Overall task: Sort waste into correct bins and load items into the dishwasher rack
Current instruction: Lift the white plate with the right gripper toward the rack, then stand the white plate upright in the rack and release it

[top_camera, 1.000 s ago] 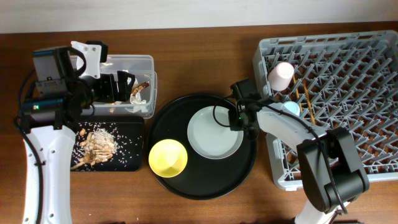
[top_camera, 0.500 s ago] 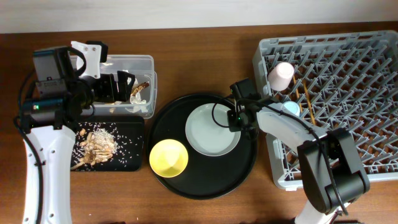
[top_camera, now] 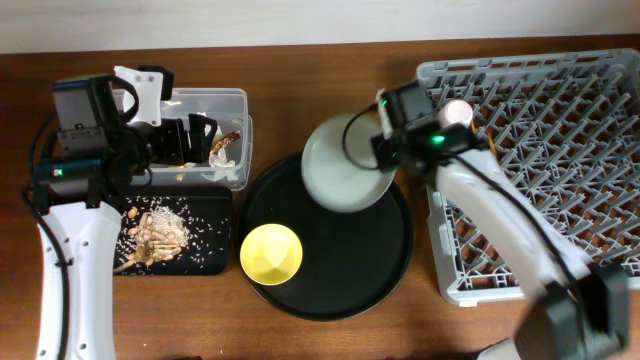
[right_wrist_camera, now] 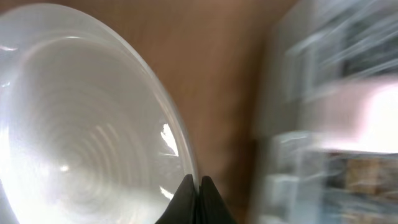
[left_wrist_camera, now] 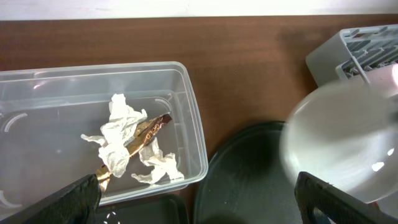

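1. Right gripper point(right_wrist_camera: 193, 190) pinched tight on rim of pale round plate point(top_camera: 340, 172), held at centre frame above upper edge of round black tray point(top_camera: 330, 295).
2. Left gripper point(top_camera: 197, 142) spread wide, empty, above clear plastic box point(top_camera: 236, 104), upper left.

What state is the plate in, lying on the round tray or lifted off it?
Lifted. The right gripper pinches the plate by its rim, and it overhangs the round black tray above the table.
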You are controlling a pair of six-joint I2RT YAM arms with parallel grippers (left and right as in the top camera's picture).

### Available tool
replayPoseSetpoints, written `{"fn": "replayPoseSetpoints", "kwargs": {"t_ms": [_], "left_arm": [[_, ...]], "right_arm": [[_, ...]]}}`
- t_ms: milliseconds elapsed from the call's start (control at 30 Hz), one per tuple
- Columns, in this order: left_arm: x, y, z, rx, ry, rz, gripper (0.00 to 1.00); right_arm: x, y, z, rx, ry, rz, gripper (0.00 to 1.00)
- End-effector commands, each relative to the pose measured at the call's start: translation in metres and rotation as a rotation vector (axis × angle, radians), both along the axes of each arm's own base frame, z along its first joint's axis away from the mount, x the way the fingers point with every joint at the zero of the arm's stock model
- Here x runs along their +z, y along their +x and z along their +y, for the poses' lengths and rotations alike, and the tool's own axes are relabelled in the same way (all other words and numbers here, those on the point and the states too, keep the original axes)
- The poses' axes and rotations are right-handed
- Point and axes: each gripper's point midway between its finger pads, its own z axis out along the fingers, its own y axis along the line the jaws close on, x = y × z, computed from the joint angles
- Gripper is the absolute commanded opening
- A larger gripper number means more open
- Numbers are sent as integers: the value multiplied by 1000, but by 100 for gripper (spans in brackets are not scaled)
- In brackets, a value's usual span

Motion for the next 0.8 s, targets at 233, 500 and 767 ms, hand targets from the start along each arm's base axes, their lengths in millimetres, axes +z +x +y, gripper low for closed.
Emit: {"fn": "replayPoseSetpoints", "kwargs": {"t_ms": [233,500,767], "left_arm": [[8,1,2,-1,13,-24,99],[8,1,2,-1,13,-25,99],[8,1,2,-1,13,-24,99]], "right_arm": [[188,-23,-160,-234,-890,-299,4],[176,-19,-256,-342,-976,-148,4],[110,11,-285,-281,-935,-5,4]]}}
